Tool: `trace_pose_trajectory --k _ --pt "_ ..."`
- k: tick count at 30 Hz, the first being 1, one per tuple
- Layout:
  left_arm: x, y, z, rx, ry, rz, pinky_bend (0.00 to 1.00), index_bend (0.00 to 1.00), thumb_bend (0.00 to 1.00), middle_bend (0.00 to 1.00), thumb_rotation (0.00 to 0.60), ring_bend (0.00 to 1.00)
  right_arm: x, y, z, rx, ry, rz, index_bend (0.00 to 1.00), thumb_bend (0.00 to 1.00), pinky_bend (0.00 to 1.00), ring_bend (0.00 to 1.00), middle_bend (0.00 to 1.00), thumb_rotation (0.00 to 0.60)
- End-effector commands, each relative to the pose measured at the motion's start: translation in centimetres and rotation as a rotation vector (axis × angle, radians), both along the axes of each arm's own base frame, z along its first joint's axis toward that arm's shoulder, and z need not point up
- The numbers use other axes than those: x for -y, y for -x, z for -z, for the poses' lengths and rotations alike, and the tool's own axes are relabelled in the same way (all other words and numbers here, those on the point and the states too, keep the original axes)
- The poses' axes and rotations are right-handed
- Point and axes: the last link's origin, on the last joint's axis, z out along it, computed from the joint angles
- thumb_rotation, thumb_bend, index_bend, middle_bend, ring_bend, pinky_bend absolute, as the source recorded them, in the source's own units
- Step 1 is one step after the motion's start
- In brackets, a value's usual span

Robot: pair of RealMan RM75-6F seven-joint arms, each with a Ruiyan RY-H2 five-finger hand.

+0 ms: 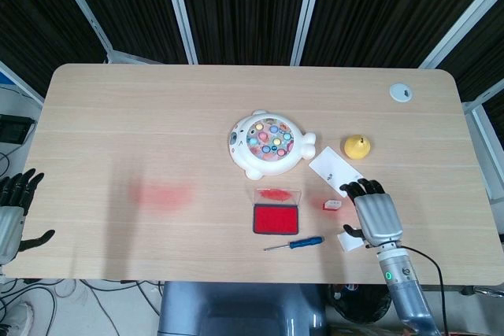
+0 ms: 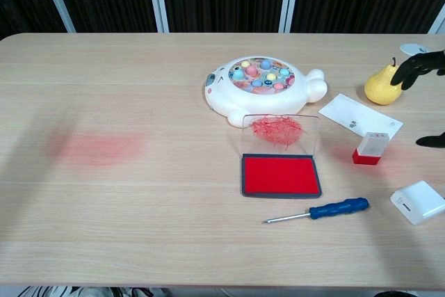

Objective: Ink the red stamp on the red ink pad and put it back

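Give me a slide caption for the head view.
Right hand open beside the red stamp, red ink pad open nearby.

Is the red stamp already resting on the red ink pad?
No, the red stamp stands on the table, right of the red ink pad.

Both views are evenly and brightly lit from overhead, with no hard glare on the pale table [image 1: 157,116]. Shadows are soft and faint: a dim patch lies beside the right hand [image 1: 376,216] in the head view, and a vague grey smear darkens the tabletop at far left in the chest view. Focus is sharp throughout; the table edges bow slightly.
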Motion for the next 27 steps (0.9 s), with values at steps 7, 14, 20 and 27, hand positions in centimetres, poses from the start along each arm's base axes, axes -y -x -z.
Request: trace_pose_trajectory --k 7,14,20,27 --pt "-0.1 0.1 0.0 0.008 0.012 -0.01 0.0 0.0 0.04 0.0 0.6 0.0 1.8 -1.6 3.4 0.011 -0.019 0.06 0.35 0.29 0.22 0.21 0.33 0.6" --pt "-0.2 0.1 0.0 0.016 0.017 -0.021 0.0 0.0 0.04 0.0 0.6 0.0 2.7 -1.7 5.0 0.008 -0.025 0.097 0.36 0.34 0.22 0.21 0.34 0.6" --pt "-0.4 0.3 0.1 0.02 0.032 -0.036 0.0 0.0 0.04 0.0 0.6 0.0 3.2 -1.1 6.1 -0.009 -0.036 0.136 0.37 0.38 0.22 0.21 0.34 0.6" --pt "-0.4 0.2 0.1 0.025 0.039 -0.042 0.0 0.0 0.04 0.0 0.6 0.0 3.2 -0.2 7.0 -0.032 -0.054 0.178 0.38 0.38 0.22 0.21 0.34 0.6"
